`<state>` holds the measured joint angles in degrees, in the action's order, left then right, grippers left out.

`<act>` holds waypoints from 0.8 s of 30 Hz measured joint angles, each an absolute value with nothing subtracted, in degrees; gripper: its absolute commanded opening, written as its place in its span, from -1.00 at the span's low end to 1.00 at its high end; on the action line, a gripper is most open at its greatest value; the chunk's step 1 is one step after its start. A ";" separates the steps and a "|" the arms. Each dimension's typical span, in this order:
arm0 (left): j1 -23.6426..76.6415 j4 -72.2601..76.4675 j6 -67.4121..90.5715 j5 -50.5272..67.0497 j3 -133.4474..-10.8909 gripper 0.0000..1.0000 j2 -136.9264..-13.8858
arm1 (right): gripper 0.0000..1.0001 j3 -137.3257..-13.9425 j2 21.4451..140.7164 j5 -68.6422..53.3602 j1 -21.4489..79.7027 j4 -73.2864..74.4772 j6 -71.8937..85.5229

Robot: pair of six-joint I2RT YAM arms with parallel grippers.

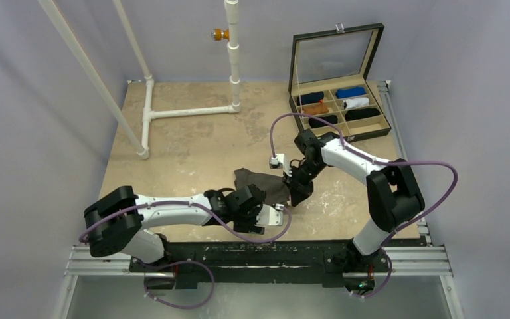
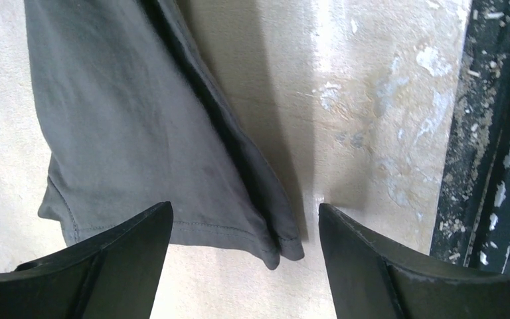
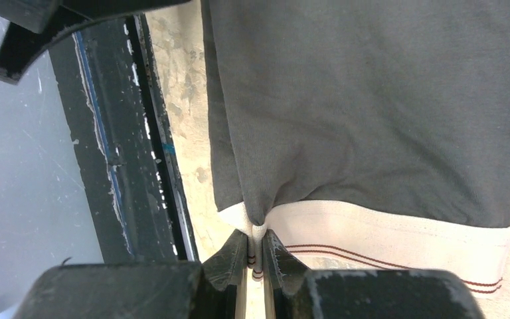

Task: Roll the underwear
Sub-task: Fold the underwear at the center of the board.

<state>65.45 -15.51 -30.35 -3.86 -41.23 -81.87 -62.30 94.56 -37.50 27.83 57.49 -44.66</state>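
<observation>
The underwear [image 1: 255, 181] is a charcoal grey garment lying spread on the table between the two arms. In the right wrist view its grey cloth [image 3: 372, 113] ends in a pale waistband with two red lines. My right gripper [image 3: 255, 256] is shut on a pinched fold of that waistband, and it sits at the garment's right side [image 1: 299, 189]. My left gripper [image 2: 242, 266] is open and empty, with the hemmed leg end of the underwear [image 2: 172, 153] lying between and just ahead of its fingers. It sits at the garment's near side [image 1: 255, 206].
An open black case [image 1: 340, 106] with rolled navy, blue, orange, white and black garments stands at the back right. A white pipe frame [image 1: 186, 111] stands at the back left. The table's black front rail [image 2: 498, 133] runs close beside the left gripper.
</observation>
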 measured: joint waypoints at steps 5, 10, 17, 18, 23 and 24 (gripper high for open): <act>66.06 -14.22 -28.45 -6.02 -42.13 0.60 -83.61 | -1.00 -63.26 94.56 -38.70 27.24 58.26 -44.99; 66.96 -12.62 -27.33 -8.73 -42.57 0.60 -85.27 | -1.00 -63.53 94.87 -39.13 26.94 58.92 -45.23; 67.70 -11.16 -26.55 -12.49 -43.27 0.50 -86.87 | -1.00 -63.55 95.39 -39.77 26.94 59.20 -45.39; 67.70 -11.18 -26.55 -12.86 -43.27 0.49 -86.87 | -1.00 -63.55 95.39 -39.77 26.92 59.20 -45.50; 67.81 -11.46 -26.81 -13.93 -43.24 0.37 -86.74 | -1.00 -63.53 95.39 -39.75 26.52 59.42 -46.04; 67.81 -11.62 -27.03 -13.96 -43.24 0.36 -86.65 | -1.00 -63.51 95.39 -39.72 26.41 59.44 -46.15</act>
